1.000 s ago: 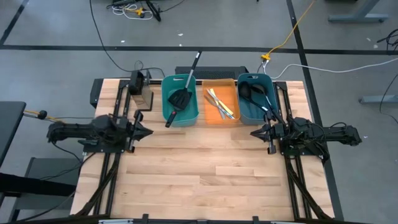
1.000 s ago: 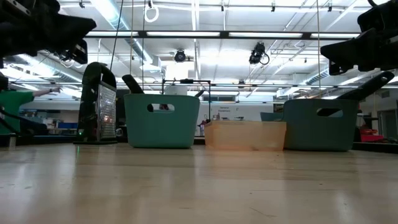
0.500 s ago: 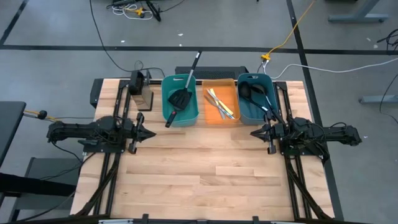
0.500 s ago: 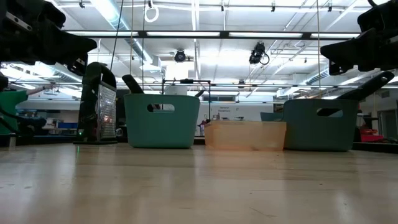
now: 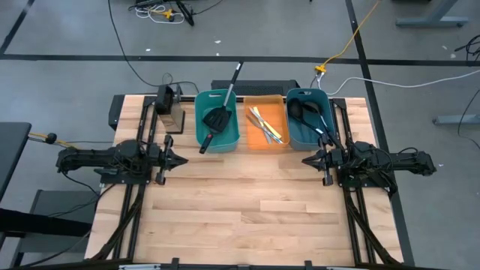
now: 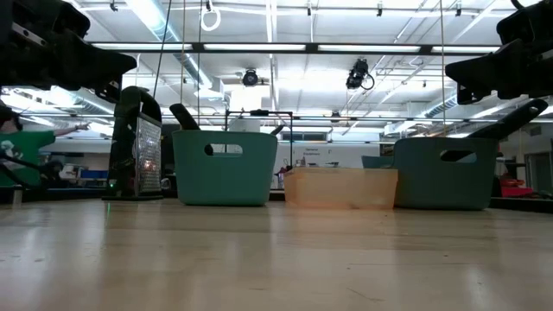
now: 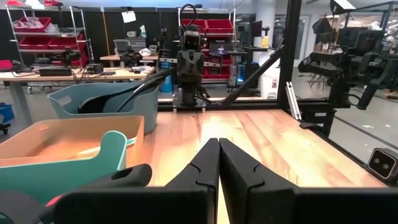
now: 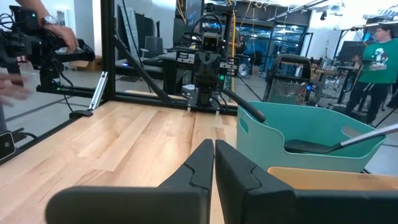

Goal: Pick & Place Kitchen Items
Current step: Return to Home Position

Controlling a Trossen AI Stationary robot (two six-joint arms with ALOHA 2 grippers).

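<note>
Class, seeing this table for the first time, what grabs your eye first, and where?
Three bins line the table's far edge: a green bin with black spatulas poking out, an orange bin of thin sticks, a blue bin of ladles. The left gripper and right gripper hover shut over either side.

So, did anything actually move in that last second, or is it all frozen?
Only the left claw: it dipped a little lower and crept slightly toward the table's middle, shut and empty. Nothing was grabbed or dropped. The right claw stayed put, also shut, and the spatulas, sticks and ladles lie just as before.
</note>
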